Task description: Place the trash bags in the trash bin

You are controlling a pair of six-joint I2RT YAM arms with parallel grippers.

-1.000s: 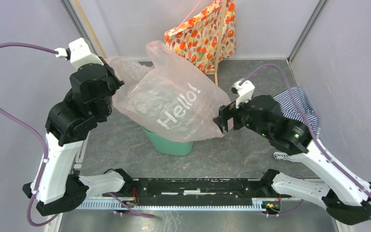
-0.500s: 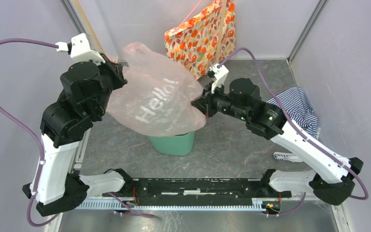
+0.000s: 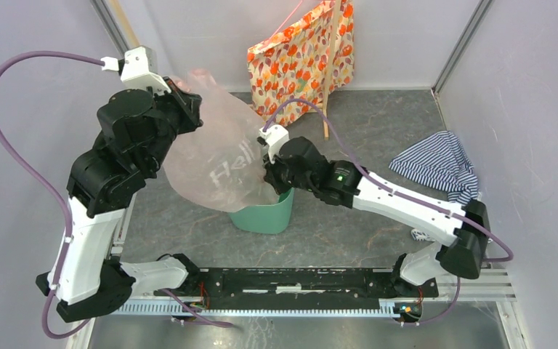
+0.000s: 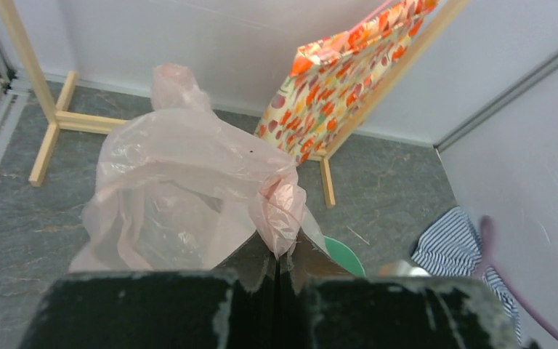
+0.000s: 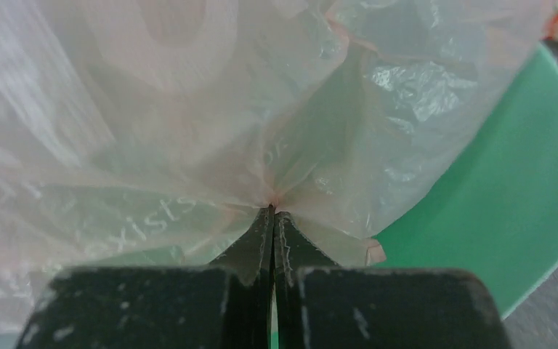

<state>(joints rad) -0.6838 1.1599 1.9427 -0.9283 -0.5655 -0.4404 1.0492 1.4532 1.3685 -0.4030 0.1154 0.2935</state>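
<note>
A pink see-through trash bag (image 3: 214, 163) with white "Hello!" lettering hangs over the mint-green trash bin (image 3: 265, 216), its lower end at the rim. My left gripper (image 3: 191, 110) is shut on the bag's bunched top (image 4: 280, 207), with its tips (image 4: 285, 251) pinching the twisted film. My right gripper (image 3: 269, 180) is over the bin's rim. Its jaws are shut on a pucker of the bag's side (image 5: 273, 209), and creases fan out from the tips. The bin's green inner wall (image 5: 508, 211) shows behind the film.
An orange floral bag (image 3: 301, 51) hangs on a wooden stand (image 3: 327, 87) at the back wall. A blue-striped cloth (image 3: 436, 163) lies on the floor at the right. White enclosure walls close in left, right and back. A wooden frame (image 4: 51, 120) stands at the back left.
My right arm swung left, from beside the striped cloth to the bag over the bin, and its jaws closed on the film. The bag bunched up toward the left. The left gripper rose slightly.
</note>
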